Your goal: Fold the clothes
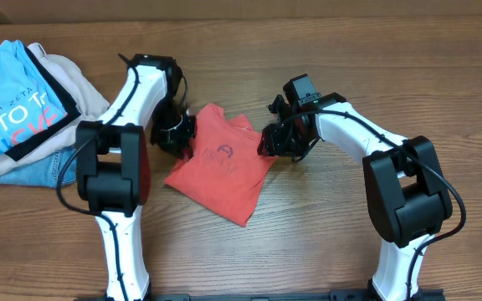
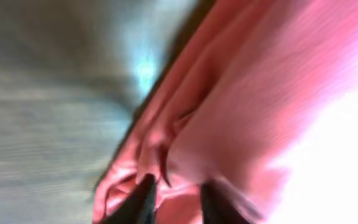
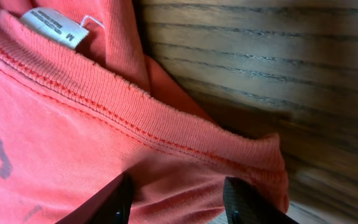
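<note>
The coral-red T-shirt (image 1: 220,171) lies partly folded in the middle of the table, with dark lettering (image 1: 222,155) facing up. My left gripper (image 1: 176,138) is at its left edge. In the blurred left wrist view its fingers (image 2: 178,202) stand close together over a bunched fold of the shirt (image 2: 260,93), not gripping it. My right gripper (image 1: 271,142) is at the shirt's right edge by the collar. In the right wrist view its fingers (image 3: 178,199) are wide apart over the fabric (image 3: 73,124) below the collar seam, and the white tag (image 3: 53,26) shows.
A light-blue T-shirt (image 1: 11,109) with white and red print lies on a beige garment (image 1: 78,84) at the far left of the wooden table (image 1: 350,242). Both arms reach in from the near edge.
</note>
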Robot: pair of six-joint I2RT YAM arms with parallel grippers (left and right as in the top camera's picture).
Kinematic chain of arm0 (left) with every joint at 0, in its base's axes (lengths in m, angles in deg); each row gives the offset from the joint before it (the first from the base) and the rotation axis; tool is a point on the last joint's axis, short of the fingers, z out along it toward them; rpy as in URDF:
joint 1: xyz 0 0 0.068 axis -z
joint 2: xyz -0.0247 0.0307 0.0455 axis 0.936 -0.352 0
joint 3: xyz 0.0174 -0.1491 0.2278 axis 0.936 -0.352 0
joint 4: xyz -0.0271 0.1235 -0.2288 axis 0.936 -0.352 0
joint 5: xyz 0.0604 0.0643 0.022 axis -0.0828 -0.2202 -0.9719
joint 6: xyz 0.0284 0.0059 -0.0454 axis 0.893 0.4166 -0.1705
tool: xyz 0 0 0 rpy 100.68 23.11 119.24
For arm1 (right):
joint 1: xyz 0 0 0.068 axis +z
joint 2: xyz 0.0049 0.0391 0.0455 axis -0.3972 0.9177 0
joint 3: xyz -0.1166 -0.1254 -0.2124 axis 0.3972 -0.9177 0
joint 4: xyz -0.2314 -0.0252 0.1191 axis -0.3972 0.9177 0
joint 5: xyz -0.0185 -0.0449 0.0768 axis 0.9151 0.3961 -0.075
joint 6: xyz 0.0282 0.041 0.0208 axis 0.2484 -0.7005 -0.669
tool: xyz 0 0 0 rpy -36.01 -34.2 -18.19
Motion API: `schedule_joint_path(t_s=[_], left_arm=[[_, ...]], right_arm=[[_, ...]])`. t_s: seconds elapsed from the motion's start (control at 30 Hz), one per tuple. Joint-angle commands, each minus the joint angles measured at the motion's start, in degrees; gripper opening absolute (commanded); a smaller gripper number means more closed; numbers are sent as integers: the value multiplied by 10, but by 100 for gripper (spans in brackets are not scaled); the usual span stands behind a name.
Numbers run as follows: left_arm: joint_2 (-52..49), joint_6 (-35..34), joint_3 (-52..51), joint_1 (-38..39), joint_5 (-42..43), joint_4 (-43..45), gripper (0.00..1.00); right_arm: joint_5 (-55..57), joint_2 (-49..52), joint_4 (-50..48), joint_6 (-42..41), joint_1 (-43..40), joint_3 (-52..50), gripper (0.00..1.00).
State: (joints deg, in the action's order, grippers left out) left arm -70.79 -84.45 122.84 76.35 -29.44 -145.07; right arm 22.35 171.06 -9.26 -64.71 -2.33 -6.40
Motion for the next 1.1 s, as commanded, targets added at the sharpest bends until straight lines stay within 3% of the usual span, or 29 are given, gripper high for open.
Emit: schedule_joint_path(t_s=[0.0,0.03,0.07,0.27,0.53,0.73,0.93,1.07], left_arm=[[73,7,9,-15,14,40,60],[82,7,9,-17,14,60,80],[89,7,9,-20,14,81,83],[78,43,9,-20,28,173,81],[22,72,8,-17,126,227,85],[-30,73,8,-13,187,227,86],[-66,119,8,7,264,210,86],[-83,154,7,21,263,176,78]], right_arm=[[11,0,-1,9,-2,16,52],[11,0,0,9,-2,16,52],[11,0,0,9,-2,16,52],[11,0,0,8,-2,16,52],[11,0,0,8,-2,16,52],[11,0,0,8,-2,16,52],[11,1,0,8,-2,16,52],[11,1,0,8,-2,16,52]])
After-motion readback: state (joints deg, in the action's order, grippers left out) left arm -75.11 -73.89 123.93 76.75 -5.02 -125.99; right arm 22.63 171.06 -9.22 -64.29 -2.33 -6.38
